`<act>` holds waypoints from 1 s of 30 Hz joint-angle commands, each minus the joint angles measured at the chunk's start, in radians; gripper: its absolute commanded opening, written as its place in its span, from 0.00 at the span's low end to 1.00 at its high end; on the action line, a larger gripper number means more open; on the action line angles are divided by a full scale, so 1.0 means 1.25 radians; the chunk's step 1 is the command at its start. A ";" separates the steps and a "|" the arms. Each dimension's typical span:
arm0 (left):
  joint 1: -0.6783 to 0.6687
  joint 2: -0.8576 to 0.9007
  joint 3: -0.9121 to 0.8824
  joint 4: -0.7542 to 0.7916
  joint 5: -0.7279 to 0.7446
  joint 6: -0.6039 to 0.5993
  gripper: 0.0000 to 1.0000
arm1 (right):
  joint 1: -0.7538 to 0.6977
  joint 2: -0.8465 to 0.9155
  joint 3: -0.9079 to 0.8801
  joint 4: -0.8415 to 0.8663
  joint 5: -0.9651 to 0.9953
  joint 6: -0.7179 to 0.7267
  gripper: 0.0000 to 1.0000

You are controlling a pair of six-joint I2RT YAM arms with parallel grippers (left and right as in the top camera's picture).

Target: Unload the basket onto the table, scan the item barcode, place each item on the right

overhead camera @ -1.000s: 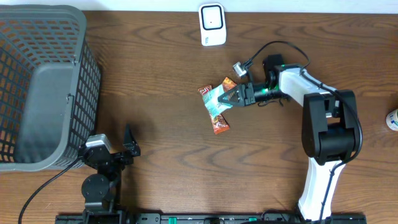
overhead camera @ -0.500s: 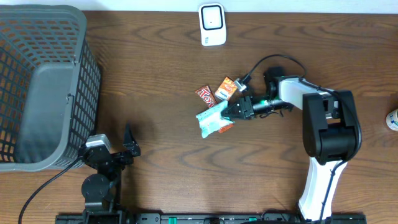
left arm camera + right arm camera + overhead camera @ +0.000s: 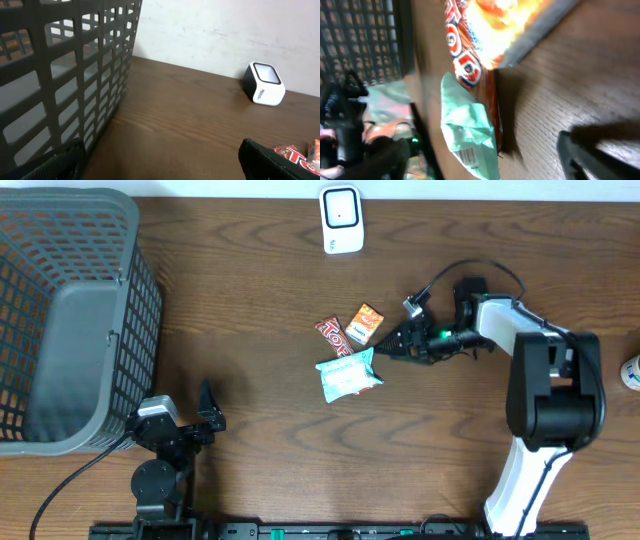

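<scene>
The teal packet (image 3: 348,373) is being left flat on the table (image 3: 260,300) just ahead of the right gripper (image 3: 388,346), whose fingers (image 3: 592,157) are being held spread and empty, probably so that its barcode (image 3: 467,156) is being exposed for regrasping.

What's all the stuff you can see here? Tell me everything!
basket: one, dark grey, table's left end
scanner: one, white with a black face, far edge, middle
mint-green packet: one, flat mid-table, barcode showing
red-brown bar: one, just beyond the mint-green packet
orange packet: one, right of the bar
white object: one, cut off at the right edge, cannot tell what
table: one, brown wood
left end effector: one, black, open, empty, near the basket
right end effector: one, black, open, empty, beside the packets
</scene>
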 commanded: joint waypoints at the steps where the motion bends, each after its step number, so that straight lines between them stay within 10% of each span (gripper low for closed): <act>1: -0.002 -0.005 -0.026 -0.012 -0.004 0.010 0.98 | 0.054 -0.081 0.023 0.028 0.089 -0.021 0.99; 19: -0.002 -0.005 -0.026 -0.012 -0.004 0.010 0.98 | 0.151 0.016 0.023 0.109 0.130 0.020 0.97; 24: -0.002 -0.005 -0.026 -0.012 -0.004 0.010 0.98 | 0.135 0.016 0.023 0.049 0.133 -0.042 0.61; 30: -0.002 -0.005 -0.026 -0.012 -0.004 0.010 0.98 | 0.137 0.017 0.023 0.055 0.153 -0.047 0.60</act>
